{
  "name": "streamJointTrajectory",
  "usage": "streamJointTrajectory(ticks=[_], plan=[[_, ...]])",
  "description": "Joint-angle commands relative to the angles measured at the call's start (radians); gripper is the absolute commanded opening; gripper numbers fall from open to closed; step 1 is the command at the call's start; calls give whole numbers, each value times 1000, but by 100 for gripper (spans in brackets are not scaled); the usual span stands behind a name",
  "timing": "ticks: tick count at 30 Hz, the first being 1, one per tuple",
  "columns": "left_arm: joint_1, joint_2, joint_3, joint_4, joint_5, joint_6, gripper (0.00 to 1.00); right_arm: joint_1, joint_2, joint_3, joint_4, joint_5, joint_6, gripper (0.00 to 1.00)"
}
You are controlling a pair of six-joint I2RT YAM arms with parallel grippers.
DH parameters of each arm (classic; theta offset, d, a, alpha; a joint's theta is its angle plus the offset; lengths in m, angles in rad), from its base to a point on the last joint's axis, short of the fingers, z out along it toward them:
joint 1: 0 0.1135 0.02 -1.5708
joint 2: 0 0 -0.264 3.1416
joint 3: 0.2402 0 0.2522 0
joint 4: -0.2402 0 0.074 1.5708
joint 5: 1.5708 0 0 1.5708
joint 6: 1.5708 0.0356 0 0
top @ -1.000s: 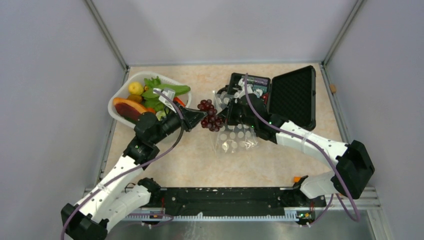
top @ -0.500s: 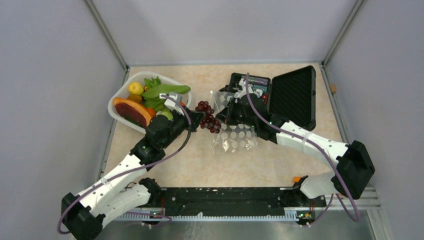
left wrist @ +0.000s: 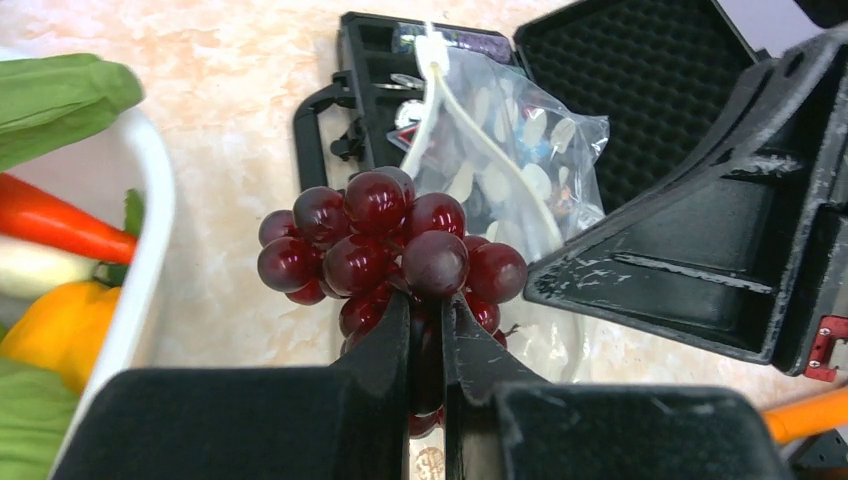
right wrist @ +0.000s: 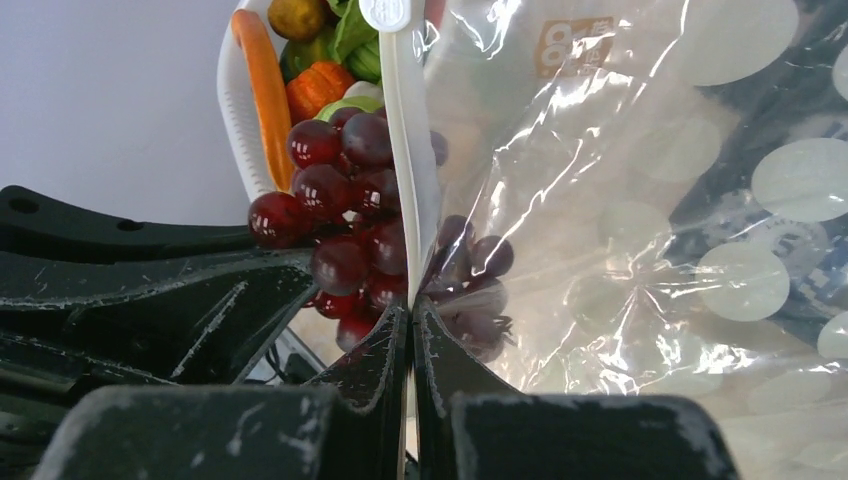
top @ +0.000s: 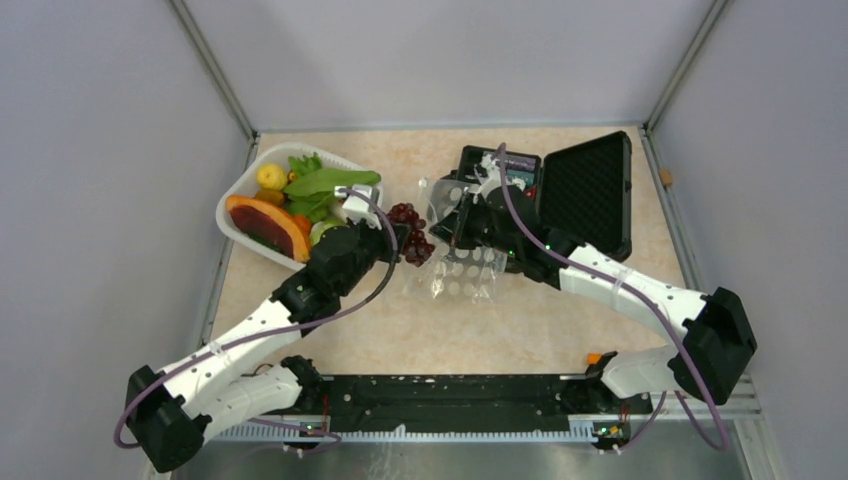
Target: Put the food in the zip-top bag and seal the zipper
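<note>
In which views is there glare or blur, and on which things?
Left wrist view: the grapes are sharp, with small white highlights; the left claw at the bottom is dark and soft. Right wrist view: white glare streaks on the creased zip-top bag; the right claw is slightly blurred. Top external view: even light, faint shadows, no strong glare.

Dark grapes (left wrist: 385,245) meet the zipper (right wrist: 405,150) of the dotted bag (right wrist: 640,200).

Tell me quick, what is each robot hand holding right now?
Left gripper: shut on the grapes.
Right gripper: shut on the zipper of the zip-top bag.
</note>
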Motion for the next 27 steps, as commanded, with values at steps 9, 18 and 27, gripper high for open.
streamJointTrajectory(ticks=[9,18,27], plan=[[-77,33,66,99,265,143,0,-20,-78,-10,68,13,43,0],[-78,83,72,43,185,159,0,-50,-112,-41,149,-108,103,0],[-83,168,155,29,300,182,2,-50,-95,-36,147,-156,104,0]])
